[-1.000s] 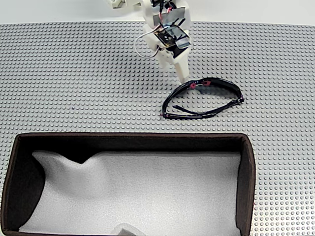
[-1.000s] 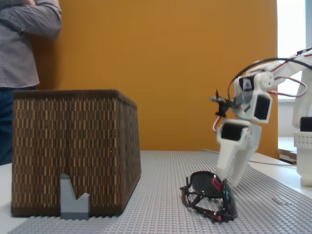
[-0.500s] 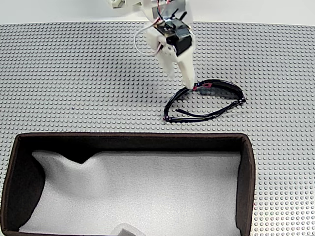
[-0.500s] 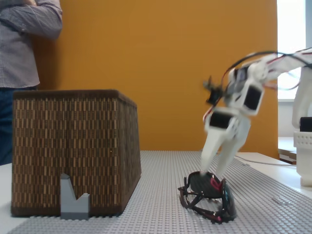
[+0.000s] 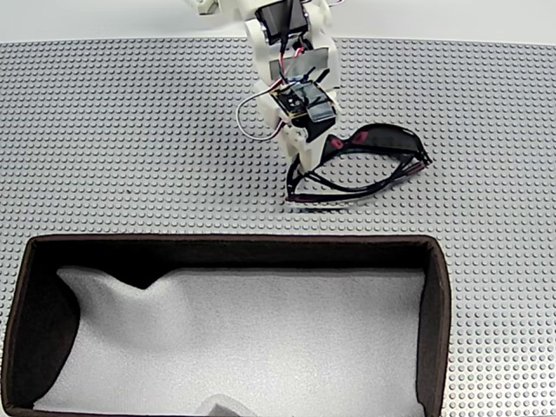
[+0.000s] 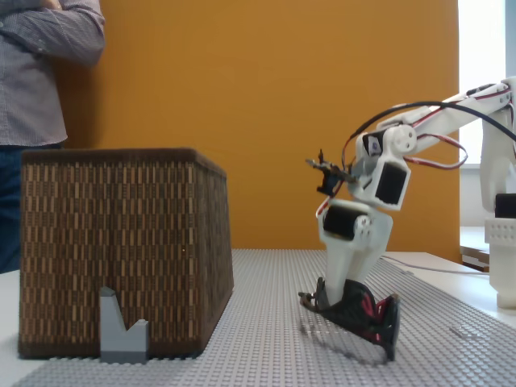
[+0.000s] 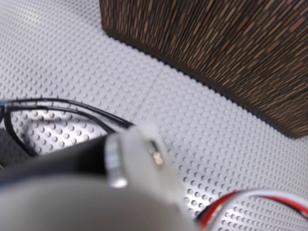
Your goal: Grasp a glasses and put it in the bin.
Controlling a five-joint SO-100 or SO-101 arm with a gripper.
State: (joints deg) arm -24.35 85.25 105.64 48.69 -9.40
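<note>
One pair of glasses (image 5: 360,165) and one bin (image 5: 434,287). The jaws (image 5: 314,155) are clamped on the glasses' frame at its left end in a fixed view, tilting the pair (image 6: 359,310) up off the grey studded tabletop (image 5: 130,148), just beyond the bin's far wall. An orange wall (image 6: 282,97) stands behind; a person (image 6: 40,72) stands at far left.

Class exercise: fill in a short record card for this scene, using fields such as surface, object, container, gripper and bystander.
surface: grey studded baseplate
object: black wraparound glasses with pink accents, front tilted up, partly lifted in a fixed view
container: dark brown woven rectangular bin lined with white foam padding, no glasses inside
gripper: white two-finger gripper closed on the glasses' frame
bystander: person in a checked shirt behind the bin
</note>
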